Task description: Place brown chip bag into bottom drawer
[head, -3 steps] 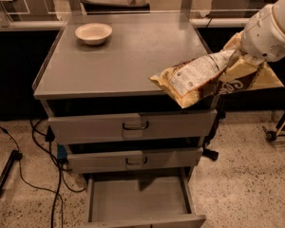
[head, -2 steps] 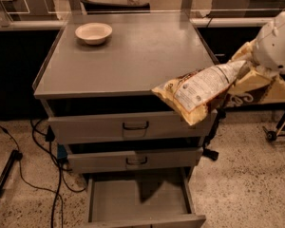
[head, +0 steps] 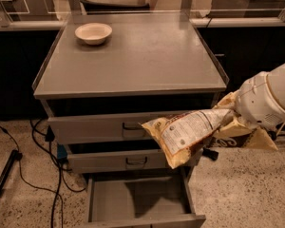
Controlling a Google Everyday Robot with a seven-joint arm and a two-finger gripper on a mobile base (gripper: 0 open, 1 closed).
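Grey desk [head: 133, 65] stood left of the end effector, bottom drawer [head: 137, 201] lay pulled open below and left of it, brown chip bag [head: 185, 134] hung in the air above that drawer, end effector [head: 232, 118] was clamped on the bag's right end, cream bowl [head: 93, 33] sat far up-left.

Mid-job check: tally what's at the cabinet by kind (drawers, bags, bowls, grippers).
Drawers: 3, top drawer, middle drawer, bottom drawer pulled open
Chip bags: 1, brown chip bag, in the air in front of the upper drawers
Bowls: 1, cream bowl on the cabinet top
Grippers: 1, gripper at the bag's right end
Total: 6
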